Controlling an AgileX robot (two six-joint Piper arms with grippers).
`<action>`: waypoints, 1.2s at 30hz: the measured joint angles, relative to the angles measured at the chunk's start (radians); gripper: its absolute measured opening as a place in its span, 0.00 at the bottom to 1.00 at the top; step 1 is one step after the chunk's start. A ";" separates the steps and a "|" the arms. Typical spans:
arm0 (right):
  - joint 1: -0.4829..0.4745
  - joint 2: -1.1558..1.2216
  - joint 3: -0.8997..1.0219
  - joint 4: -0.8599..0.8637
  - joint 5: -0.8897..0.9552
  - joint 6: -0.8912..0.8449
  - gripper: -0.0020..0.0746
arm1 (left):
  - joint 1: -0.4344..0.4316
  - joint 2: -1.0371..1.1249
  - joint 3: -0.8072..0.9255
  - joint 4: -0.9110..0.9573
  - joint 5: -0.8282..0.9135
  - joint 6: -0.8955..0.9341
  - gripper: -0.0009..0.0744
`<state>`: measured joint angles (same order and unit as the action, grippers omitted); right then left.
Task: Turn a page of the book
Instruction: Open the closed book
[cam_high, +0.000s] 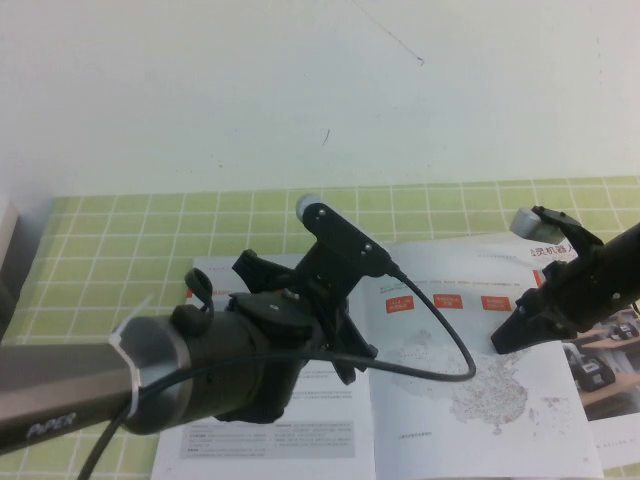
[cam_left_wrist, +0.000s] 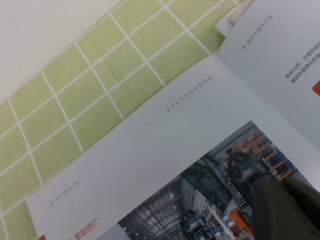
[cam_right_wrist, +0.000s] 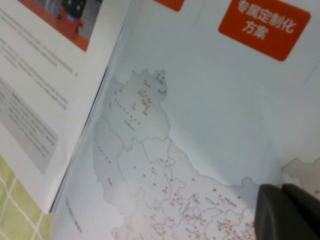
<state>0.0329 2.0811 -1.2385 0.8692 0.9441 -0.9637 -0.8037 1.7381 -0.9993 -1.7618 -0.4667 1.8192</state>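
The book (cam_high: 420, 400) lies open on the desk (cam_high: 100, 250). The left end effector (cam_high: 345, 355) hangs over its left half, the right end effector (cam_high: 510, 335) over the right page.

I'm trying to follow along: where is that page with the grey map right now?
In the high view the map page lies flat as the open book's right-hand page, on the robot's right, just below the shut right gripper and right of the left gripper.
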 joint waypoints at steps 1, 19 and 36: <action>0.000 0.000 -0.002 -0.009 0.000 0.007 0.02 | 0.019 0.000 0.000 0.000 0.030 -0.012 0.01; 0.008 0.000 -0.010 -0.134 -0.025 0.154 0.02 | 0.069 0.077 0.004 0.008 0.282 -0.063 0.01; 0.008 -0.208 -0.008 -0.006 -0.049 -0.014 0.02 | 0.114 -0.029 0.008 0.013 0.415 -0.067 0.01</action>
<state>0.0409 1.8732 -1.2463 0.8628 0.8952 -0.9779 -0.6902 1.7089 -0.9911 -1.7485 -0.0516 1.7525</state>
